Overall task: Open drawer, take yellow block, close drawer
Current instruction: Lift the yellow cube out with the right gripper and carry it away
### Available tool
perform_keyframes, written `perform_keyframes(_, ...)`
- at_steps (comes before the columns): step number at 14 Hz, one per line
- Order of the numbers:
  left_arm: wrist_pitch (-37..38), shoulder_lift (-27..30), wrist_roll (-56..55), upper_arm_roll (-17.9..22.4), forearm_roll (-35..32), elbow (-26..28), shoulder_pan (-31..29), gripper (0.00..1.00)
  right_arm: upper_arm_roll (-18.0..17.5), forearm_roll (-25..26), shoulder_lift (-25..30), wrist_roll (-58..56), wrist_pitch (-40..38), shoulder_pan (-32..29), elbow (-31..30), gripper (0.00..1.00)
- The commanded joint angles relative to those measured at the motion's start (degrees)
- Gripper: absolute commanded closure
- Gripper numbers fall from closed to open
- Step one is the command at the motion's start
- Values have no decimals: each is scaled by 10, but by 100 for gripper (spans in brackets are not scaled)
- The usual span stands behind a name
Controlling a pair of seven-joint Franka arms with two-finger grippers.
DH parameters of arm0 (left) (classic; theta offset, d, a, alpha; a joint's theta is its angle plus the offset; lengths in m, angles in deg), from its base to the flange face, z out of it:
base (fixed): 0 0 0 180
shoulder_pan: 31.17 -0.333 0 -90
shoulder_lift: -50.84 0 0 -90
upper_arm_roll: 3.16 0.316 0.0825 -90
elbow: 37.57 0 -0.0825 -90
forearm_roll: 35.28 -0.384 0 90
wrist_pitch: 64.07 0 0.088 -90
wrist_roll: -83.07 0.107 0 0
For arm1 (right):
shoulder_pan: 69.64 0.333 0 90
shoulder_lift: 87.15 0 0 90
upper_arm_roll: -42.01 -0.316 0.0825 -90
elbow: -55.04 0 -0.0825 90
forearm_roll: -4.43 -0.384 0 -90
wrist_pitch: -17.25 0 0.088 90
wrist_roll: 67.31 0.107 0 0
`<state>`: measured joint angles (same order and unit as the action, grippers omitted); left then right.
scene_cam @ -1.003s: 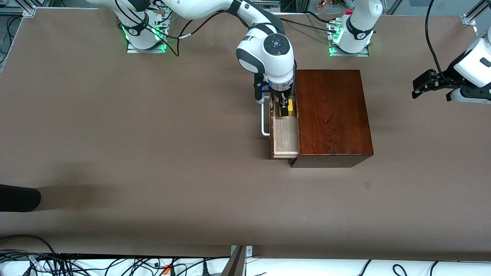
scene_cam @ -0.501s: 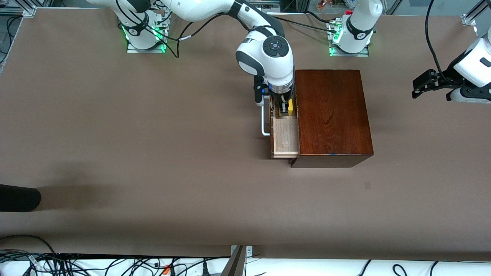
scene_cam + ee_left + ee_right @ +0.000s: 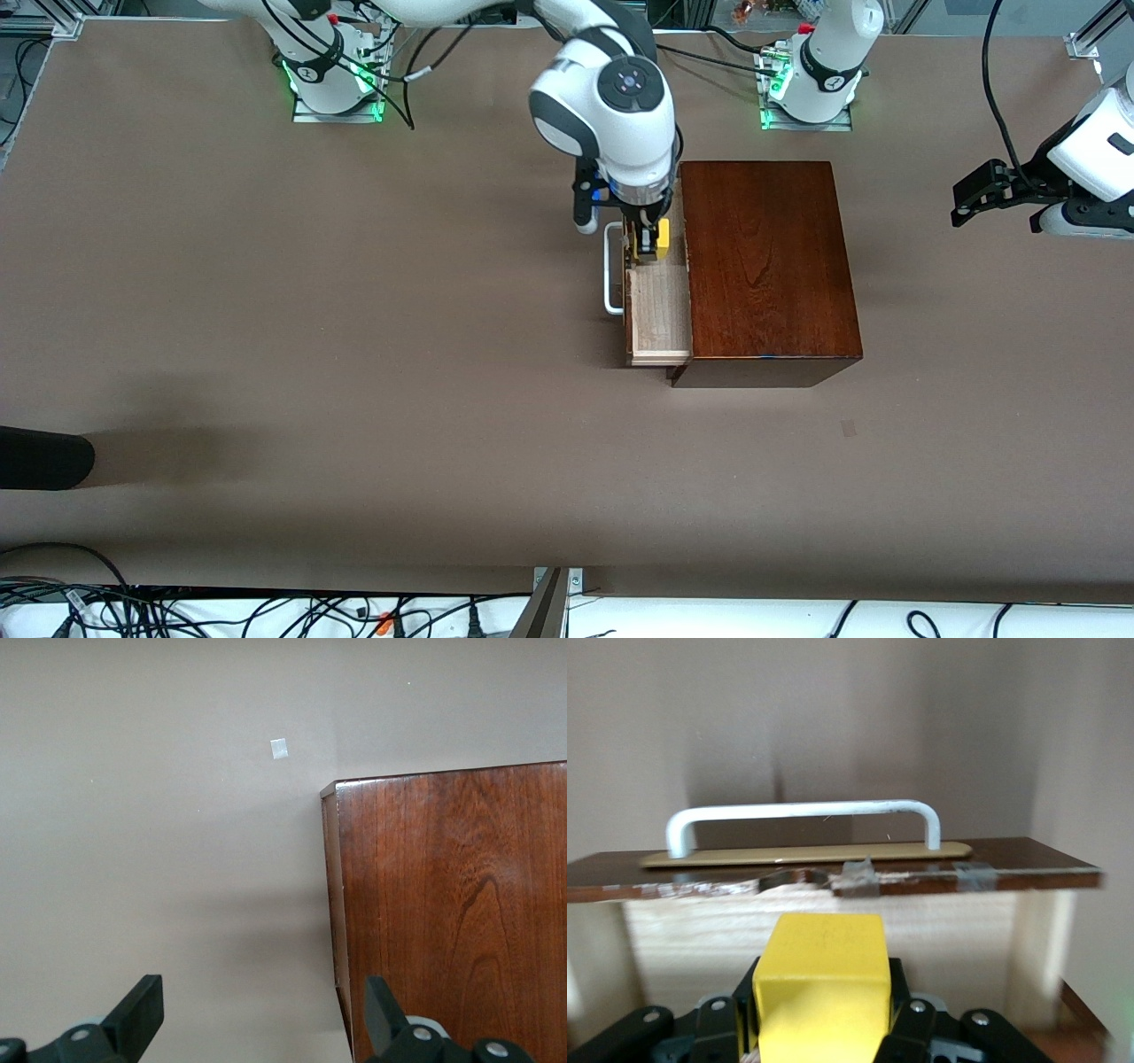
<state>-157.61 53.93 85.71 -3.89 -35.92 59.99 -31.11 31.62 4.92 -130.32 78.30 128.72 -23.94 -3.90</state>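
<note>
One yellow block (image 3: pixel 662 237) clamped in right end effector (image 3: pixel 651 252) above open drawer (image 3: pixel 660 310), left end effector (image 3: pixel 966 202) spread, waiting.

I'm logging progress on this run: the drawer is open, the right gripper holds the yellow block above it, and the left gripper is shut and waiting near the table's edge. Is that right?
One detail is wrong. The left gripper is open, not shut: the left wrist view shows its fingers spread wide apart. The rest holds: the drawer is open, and the right gripper holds the yellow block above it.
</note>
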Motion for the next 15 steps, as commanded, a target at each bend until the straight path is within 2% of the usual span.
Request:
perform_keyframes(1, 15, -6, 6, 4, 6, -18, 2, 0, -2, -42, 54, -64, -54, -32, -6, 95)
perform_keyframes(6, 16, -6, 6, 4, 6, -18, 2, 0, 1, -44, 114, -335, -205, -122, -26, 96)
perform_keyframes(8, 18, -6, 7, 4, 6, -18, 2, 0, 1, -45, 154, -458, -223, -180, -71, 98)
perform_keyframes(12, 18, -6, 7, 4, 6, -18, 2, 0, 14, -82, 225, -742, -246, -303, -168, 99)
perform_keyframes(15, 18, -6, 7, 4, 6, -18, 2, 0, 101, -82, 257, -961, -243, -312, -225, 99)
